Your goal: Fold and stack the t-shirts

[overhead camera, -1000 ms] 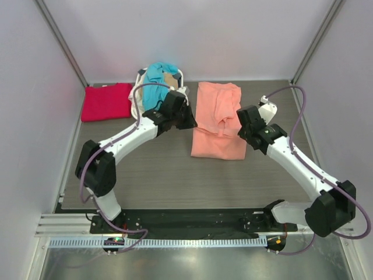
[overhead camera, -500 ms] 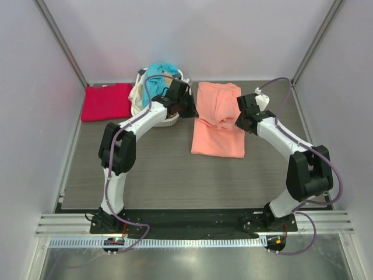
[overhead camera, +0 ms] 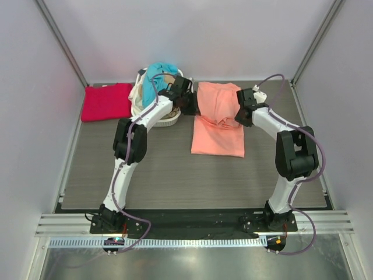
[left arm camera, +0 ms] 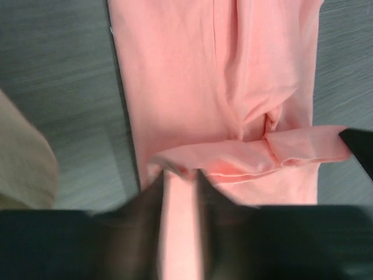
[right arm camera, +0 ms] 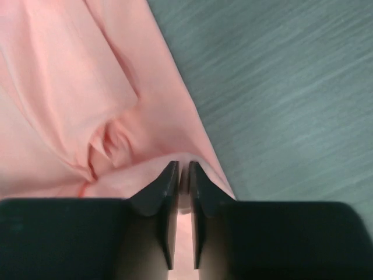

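Observation:
The salmon-pink t-shirt (overhead camera: 217,125) lies at the table's middle back, its near part doubled over toward the back. My left gripper (overhead camera: 191,105) is opening at its left edge; the left wrist view shows the pink cloth (left arm camera: 192,81) between my fingers (left arm camera: 152,192). My right gripper (overhead camera: 240,114) is opening at its right edge, as the right wrist view shows (right arm camera: 182,169). The crimson red t-shirt (overhead camera: 106,101) lies folded at the back left. The teal blue t-shirt (overhead camera: 156,79) and the beige t-shirt (overhead camera: 139,92) are in the basket.
The white laundry basket (overhead camera: 169,121) stands at the back, just left of my left gripper. Grey walls close the back and sides. Bare wood-grain table (overhead camera: 175,175) spreads in front of the pink shirt.
Both grippers have moved toward the back, carrying the pink shirt's edges with them. The shirt's folded-over part has shifted farther back. Both arms have stretched out.

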`<state>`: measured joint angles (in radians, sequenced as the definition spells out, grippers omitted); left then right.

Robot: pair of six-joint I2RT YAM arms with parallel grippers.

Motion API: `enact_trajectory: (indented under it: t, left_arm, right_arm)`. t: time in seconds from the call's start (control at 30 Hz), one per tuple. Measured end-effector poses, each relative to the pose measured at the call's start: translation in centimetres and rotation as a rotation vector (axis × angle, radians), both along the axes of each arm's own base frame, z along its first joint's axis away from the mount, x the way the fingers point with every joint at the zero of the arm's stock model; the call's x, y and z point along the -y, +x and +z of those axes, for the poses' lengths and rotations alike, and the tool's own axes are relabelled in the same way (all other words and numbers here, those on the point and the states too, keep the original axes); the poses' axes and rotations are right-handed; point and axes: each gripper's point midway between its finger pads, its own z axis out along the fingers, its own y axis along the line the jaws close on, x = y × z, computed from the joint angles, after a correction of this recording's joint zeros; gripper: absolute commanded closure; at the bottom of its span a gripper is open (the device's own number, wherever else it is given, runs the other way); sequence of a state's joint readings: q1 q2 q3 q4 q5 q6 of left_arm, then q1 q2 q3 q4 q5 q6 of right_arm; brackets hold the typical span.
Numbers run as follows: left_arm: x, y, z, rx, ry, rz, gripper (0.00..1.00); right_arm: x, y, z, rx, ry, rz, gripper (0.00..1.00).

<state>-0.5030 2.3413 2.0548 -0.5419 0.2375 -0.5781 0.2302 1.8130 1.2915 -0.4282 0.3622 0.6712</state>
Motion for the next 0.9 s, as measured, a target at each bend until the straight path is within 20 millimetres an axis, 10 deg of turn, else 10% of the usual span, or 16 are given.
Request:
enact_trajectory:
  t: [0.03, 0.13, 0.33, 0.5, 0.67, 0.9]
  left_arm:
    - [0.0, 0.6, 0.1, 0.006, 0.003, -0.002, 0.51]
    - [-0.5, 2.1, 1.2, 0.017, 0.001, 0.016, 0.32]
    - [-2.7, 1.0, 5.6, 0.049, -0.008, 0.045, 0.28]
    - [-4.1, -2.9, 8.6, 0.075, -0.034, 0.038, 0.32]
    - [-3.7, -7.6, 5.3, 0.019, -0.079, 0.013, 0.36]
    - [-1.7, -12.9, -2.3, -0.147, -0.067, -0.036, 0.39]
  right_arm:
    - [0.2, 0.8, 0.0, 0.003, 0.006, -0.003, 0.36]
    - [1.4, 3.0, 0.7, 0.022, 0.009, -0.005, 0.13]
    - [2.0, 3.6, 6.2, 0.131, 0.015, 0.021, 0.15]
    - [-3.8, 1.0, 9.3, 0.214, 0.084, 0.175, 0.25]
    - [-9.5, -0.9, 4.4, 0.123, 0.205, 0.354, 0.32]
    - [-10.3, 0.1, -3.4, -0.035, 0.3, 0.393, 0.34]
